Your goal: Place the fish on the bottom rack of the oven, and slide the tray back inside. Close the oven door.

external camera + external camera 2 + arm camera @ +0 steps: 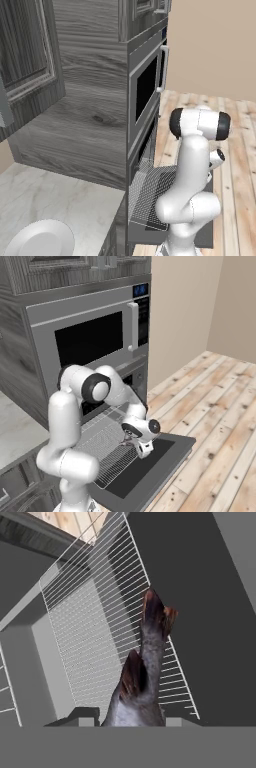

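The tool [145, 450] is gripping the small dark grey fish [145, 662] above the pulled-out grey wire-mesh bottom rack [90, 632] over the open oven door [165, 456], calling next for lowering and release.

Grey-brown fish [150, 657], pale grey wire-mesh tray [95, 627], dark oven door [165, 451]

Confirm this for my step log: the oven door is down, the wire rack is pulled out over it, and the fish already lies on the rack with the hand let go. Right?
Not quite. The oven door is down and the wire rack is pulled out over it, but the hand view shows the fish clamped in the hand, hanging over the rack and not laid on it.
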